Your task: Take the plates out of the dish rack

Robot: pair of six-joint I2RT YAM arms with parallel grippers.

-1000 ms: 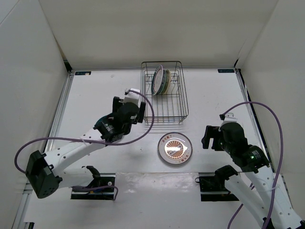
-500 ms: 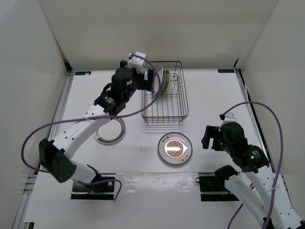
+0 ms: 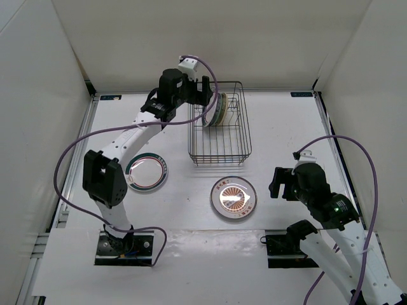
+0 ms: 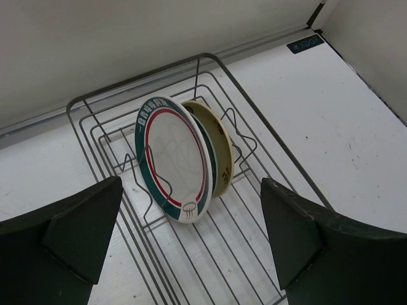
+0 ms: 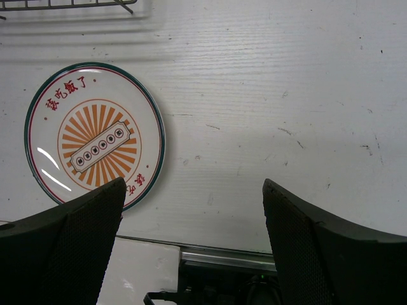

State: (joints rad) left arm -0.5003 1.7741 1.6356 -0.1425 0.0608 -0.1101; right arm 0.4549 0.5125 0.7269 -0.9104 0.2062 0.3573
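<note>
The dish rack (image 3: pixel 248 130) stands at the back centre of the table. Three plates stand upright between its prongs: a white one with a green and red rim (image 4: pixel 173 166), and a green one and a cream one behind it. My left gripper (image 3: pixel 206 95) hovers open above the rack's back left, over those plates (image 3: pixel 215 108), touching nothing. A white plate with a green rim (image 3: pixel 147 171) lies flat left of the rack. The sunburst plate (image 3: pixel 234 197) lies flat in front of it. My right gripper (image 3: pixel 283 183) hangs open and empty to the right of that sunburst plate (image 5: pixel 94 143).
White walls enclose the table on three sides. The rack's rim (image 4: pixel 254 108) runs close to the back wall. A purple cable loops from the left arm over the rack's left side (image 3: pixel 203 136). Both arm bases sit at the near edge.
The left arm swung up from the table left of the rack to the rack's back, uncovering the green-rimmed plate lying flat. The right arm stayed still.
</note>
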